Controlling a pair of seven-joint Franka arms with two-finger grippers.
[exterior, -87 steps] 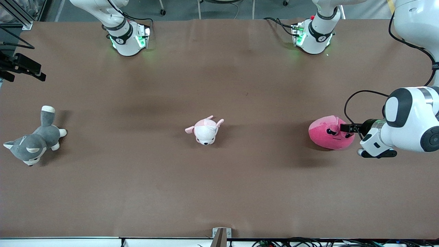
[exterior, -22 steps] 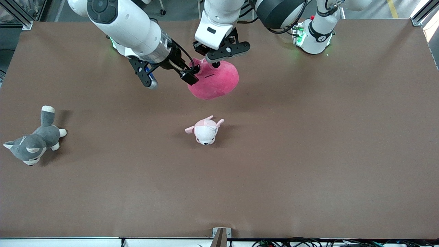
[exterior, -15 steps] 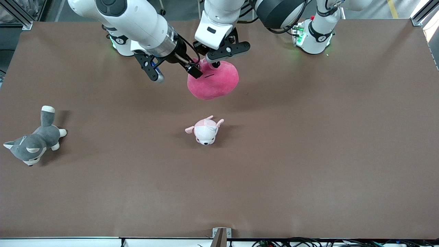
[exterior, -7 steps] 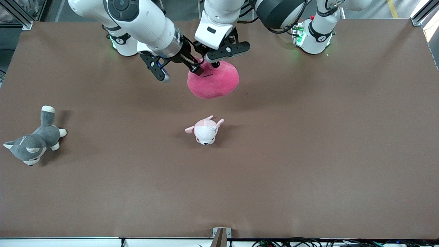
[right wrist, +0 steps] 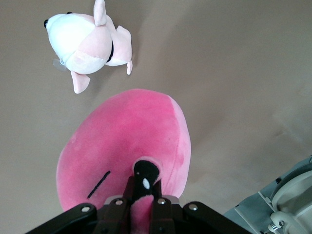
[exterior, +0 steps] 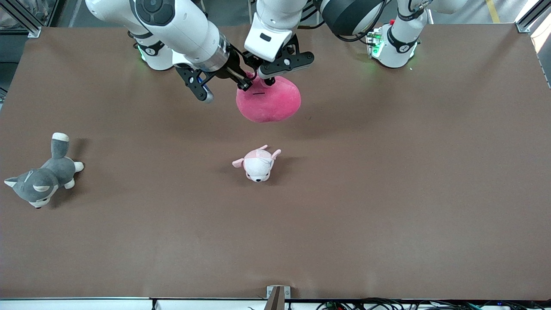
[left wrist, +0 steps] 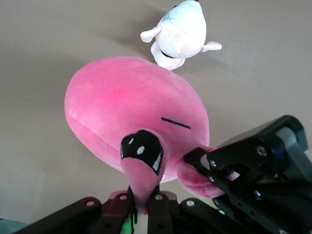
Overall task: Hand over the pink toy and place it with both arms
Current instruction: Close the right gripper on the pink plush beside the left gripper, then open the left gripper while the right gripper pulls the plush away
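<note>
The pink toy (exterior: pixel 268 101) hangs in the air above the table (exterior: pixel 387 193), between the two bases, with the left gripper (left wrist: pixel 142 207) and the right gripper (right wrist: pixel 141 204) each pinching a floppy ear in its jaws! Handover looks mid-exchange, I judge: release and placing remain. Brown table carries a white puppy plush (exterior: pixel 257 163) and a grey husky plush (exterior: pixel 41 178), grey floor above it.
</note>
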